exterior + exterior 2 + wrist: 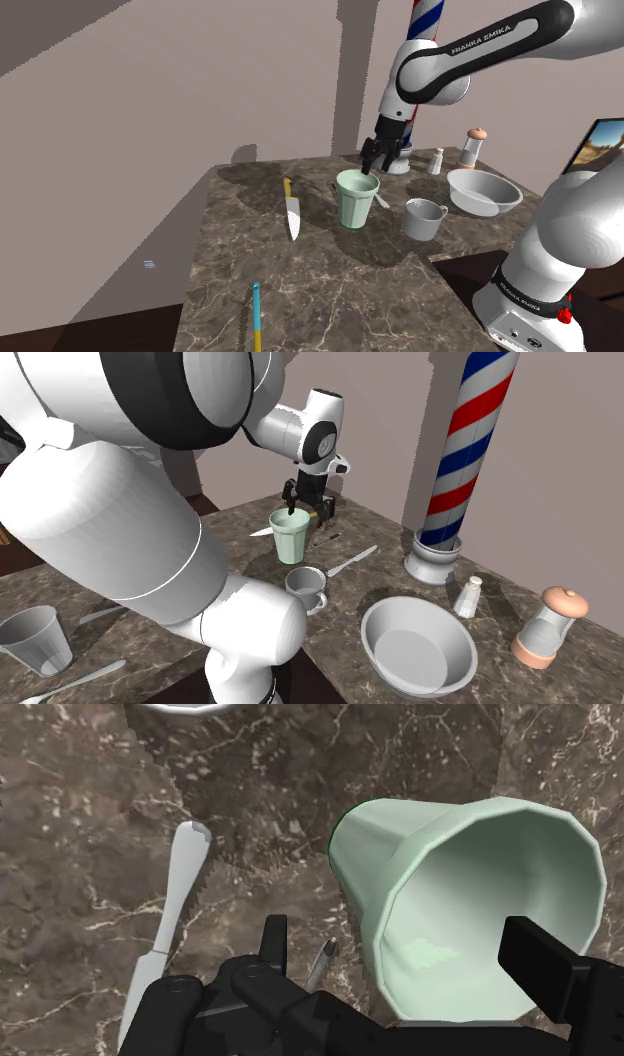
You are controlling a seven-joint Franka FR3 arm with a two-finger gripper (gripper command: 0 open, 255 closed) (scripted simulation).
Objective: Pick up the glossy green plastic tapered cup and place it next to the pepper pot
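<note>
A pale green tapered cup (pixel 355 198) (pixel 290 536) (pixel 470 904) stands upright near the middle of the dark marble table (pixel 300 275). My black gripper (pixel 372 165) (pixel 305 510) (pixel 405 939) hangs at its rim, open. One finger (pixel 275 939) is outside the cup wall, the other (pixel 540 966) is over the cup's inside, and neither touches it. The pepper pot (pixel 474 147) (pixel 548 627), grey with a peach top and base, stands at the table's far corner, beside a small white shaker (pixel 436 160) (pixel 466 597).
A grey bowl (pixel 483 190) (pixel 417 647) and a grey mug (pixel 424 218) (pixel 305 587) lie between cup and pepper pot. A striped barber pole (pixel 420 30) (pixel 460 442) rises behind. A knife (pixel 291 210), a table knife and a blue-yellow tool (pixel 256 315) lie on the table.
</note>
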